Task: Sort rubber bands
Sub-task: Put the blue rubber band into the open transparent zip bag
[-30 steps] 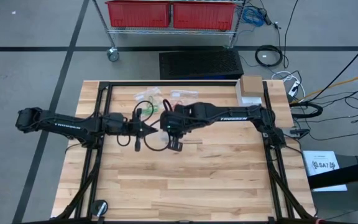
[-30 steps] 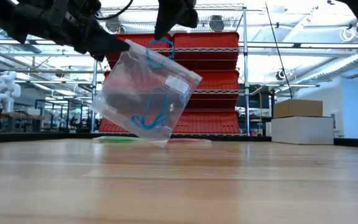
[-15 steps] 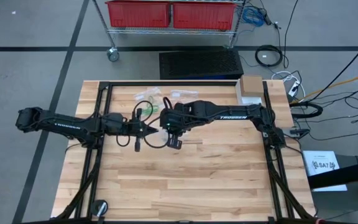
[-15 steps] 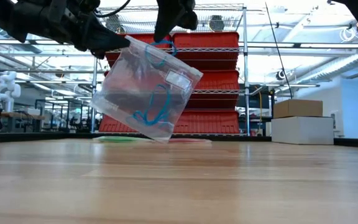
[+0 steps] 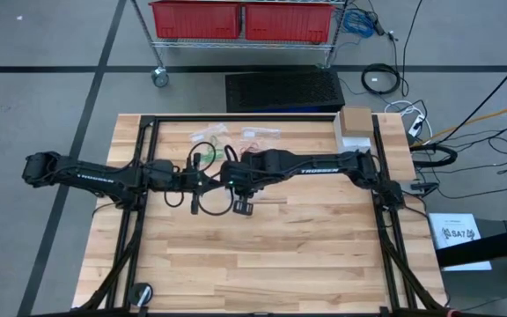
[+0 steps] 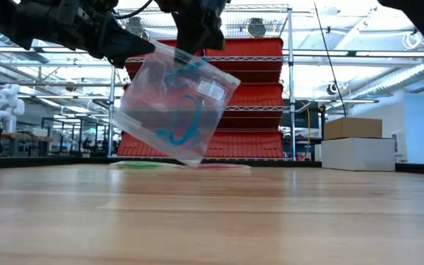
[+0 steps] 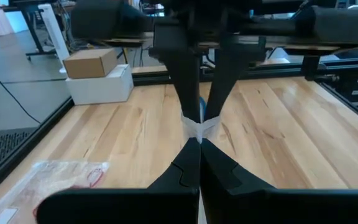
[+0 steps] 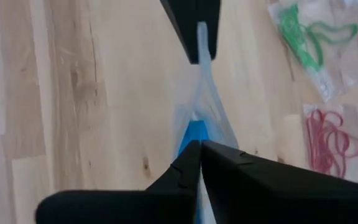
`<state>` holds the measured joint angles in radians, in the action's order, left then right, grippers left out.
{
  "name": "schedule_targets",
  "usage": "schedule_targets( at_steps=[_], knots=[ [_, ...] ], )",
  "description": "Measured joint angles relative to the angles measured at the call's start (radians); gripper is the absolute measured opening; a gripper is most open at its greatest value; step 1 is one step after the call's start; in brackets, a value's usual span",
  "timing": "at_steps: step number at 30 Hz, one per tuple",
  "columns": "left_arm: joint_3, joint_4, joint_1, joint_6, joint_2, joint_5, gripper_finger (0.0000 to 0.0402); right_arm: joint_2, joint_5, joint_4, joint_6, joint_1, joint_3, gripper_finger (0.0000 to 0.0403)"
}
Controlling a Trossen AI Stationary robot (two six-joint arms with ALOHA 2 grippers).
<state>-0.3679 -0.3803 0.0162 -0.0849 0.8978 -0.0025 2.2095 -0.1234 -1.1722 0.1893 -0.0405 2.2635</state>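
Wood table [image 5: 280, 255] — left hand pinching raised bag [image 6: 174, 110], right hand holding blue band at its mouth.

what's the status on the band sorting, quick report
Left gripper shut on clear bag edge. Right gripper shut at bag mouth. Blue rubber bands inside, bag held above table. Nothing in the way.

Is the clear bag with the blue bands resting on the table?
Apart. In the low view the clear bag hangs clear of the table, daylight showing under its lowest corner.
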Motion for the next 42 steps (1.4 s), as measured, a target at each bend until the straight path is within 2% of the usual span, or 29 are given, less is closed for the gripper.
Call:
schedule_targets(
  at_steps=[4, 13, 17, 30, 37, 42],
  knots=[
    [0.000, 0.000, 0.000, 0.000, 0.000, 0.000, 0.0002, -0.007, -0.001, 0.014, -0.044, -0.012, 0.005, 0.0030],
    [0.000, -0.004, 0.000, 0.001, 0.000, 0.000, 0.0002, -0.012, -0.005, 0.054, -0.130, -0.054, 0.035, 0.0134],
    [0.000, -0.004, 0.000, 0.001, 0.000, 0.000, 0.0002, -0.024, -0.008, 0.020, -0.126, -0.059, 0.077, 0.0164],
    [0.002, 0.001, 0.000, 0.004, 0.000, -0.001, 0.0002, -0.116, -0.043, -0.326, -0.079, -0.090, 0.090, 0.0154],
    [0.002, -0.002, 0.000, 0.001, 0.000, -0.001, 0.0002, -0.119, -0.064, -0.324, -0.104, -0.113, 0.085, 0.0153],
    [0.002, -0.001, 0.000, 0.001, 0.000, -0.001, 0.0002, -0.121, -0.061, -0.280, -0.118, -0.117, 0.020, 0.0153]
  ],
)
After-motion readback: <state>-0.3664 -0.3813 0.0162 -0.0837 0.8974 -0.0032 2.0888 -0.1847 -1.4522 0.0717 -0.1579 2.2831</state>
